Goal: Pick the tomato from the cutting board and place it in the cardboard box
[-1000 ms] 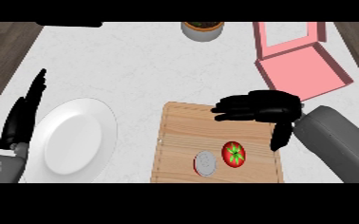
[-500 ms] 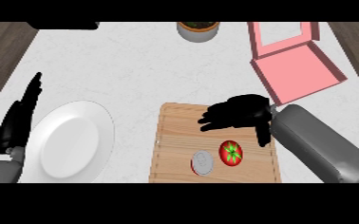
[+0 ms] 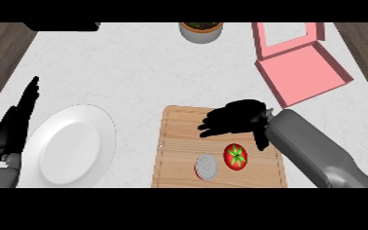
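Leftward of a second ago, my right hand (image 3: 237,117) hovers over the cutting board (image 3: 179,139), its fingers (image 3: 212,126) loosely spread and holding nothing. Just below them I see the tomato (image 3: 236,157) on the board, red with a green star-shaped top, beside a red can with a grey top (image 3: 207,166). The pink cardboard box (image 3: 302,70) lies open, well apart on the bench (image 3: 129,78). My left hand (image 3: 22,119) rests open by the white plate (image 3: 72,143).

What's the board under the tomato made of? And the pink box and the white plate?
The cutting board looks like light wood, matte: tan with faint grain lines. The pink box seems to be cardboard, with thin flat matte walls and a folded-open lid, though plastic is possible. The white plate may be smooth ceramic.
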